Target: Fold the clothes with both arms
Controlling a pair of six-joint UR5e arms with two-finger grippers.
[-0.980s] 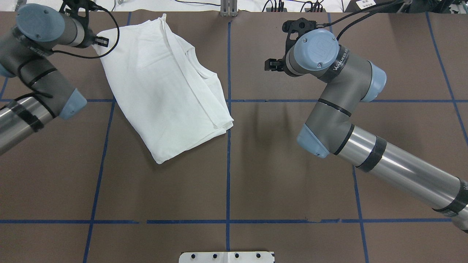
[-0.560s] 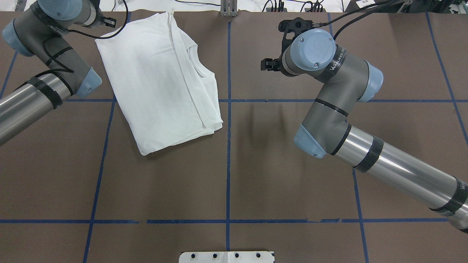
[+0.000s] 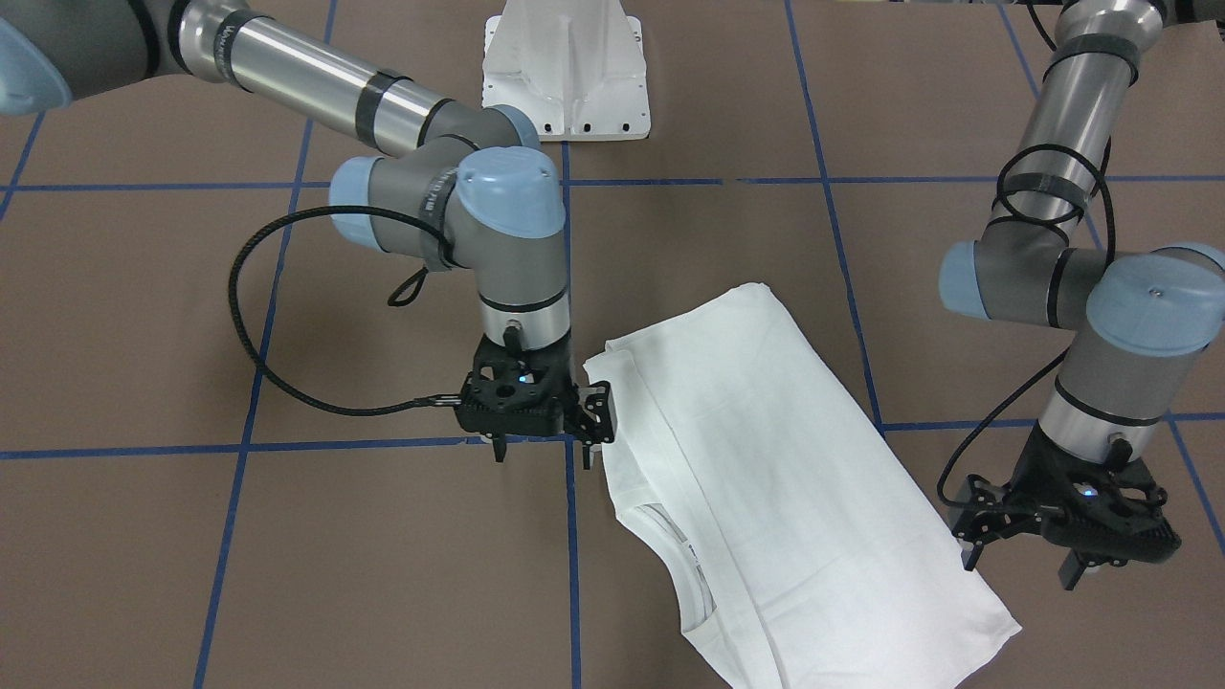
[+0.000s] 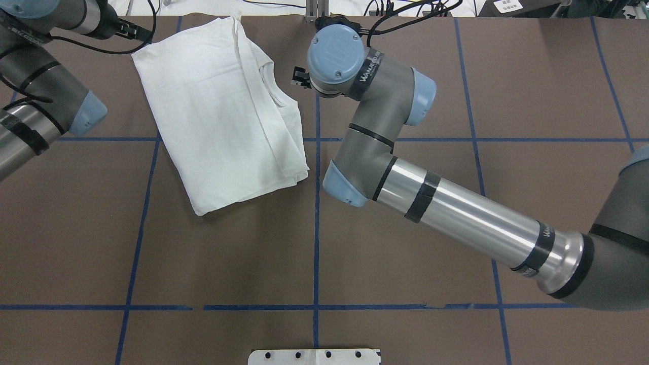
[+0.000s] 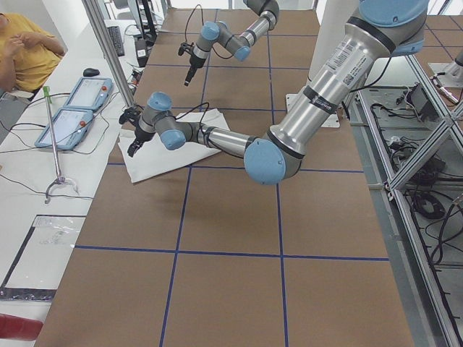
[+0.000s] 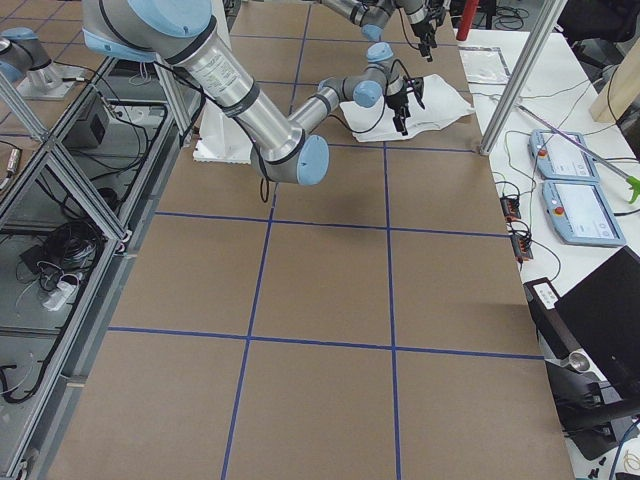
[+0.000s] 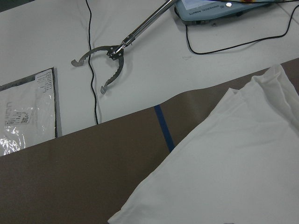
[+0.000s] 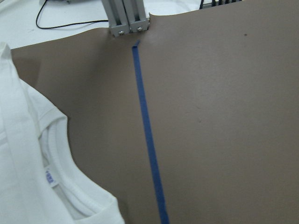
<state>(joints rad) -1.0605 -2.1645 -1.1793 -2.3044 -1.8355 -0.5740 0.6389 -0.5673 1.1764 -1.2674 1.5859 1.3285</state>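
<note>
The left gripper (image 3: 1022, 565) hangs with its jaws spread and empty beside a far corner of the folded white T-shirt (image 4: 213, 116). The shirt lies flat on the brown table (image 4: 228, 263), far left. The right gripper (image 3: 542, 452), likewise spread and empty, hovers near the shirt's collar (image 4: 276, 99).

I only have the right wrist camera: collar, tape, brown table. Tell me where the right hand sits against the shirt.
Observer: The front view shows the right hand just off the shirt's edge, beside the collar, open and holding nothing.
Operator: Give me the left hand.
Observer: The left hand is open too, at the opposite long edge near a corner. It does not touch the cloth.
Operator: Report the shirt's shape.
Observer: From overhead it is folded into a long rectangle, lying flat and skewed across a blue tape line.
</note>
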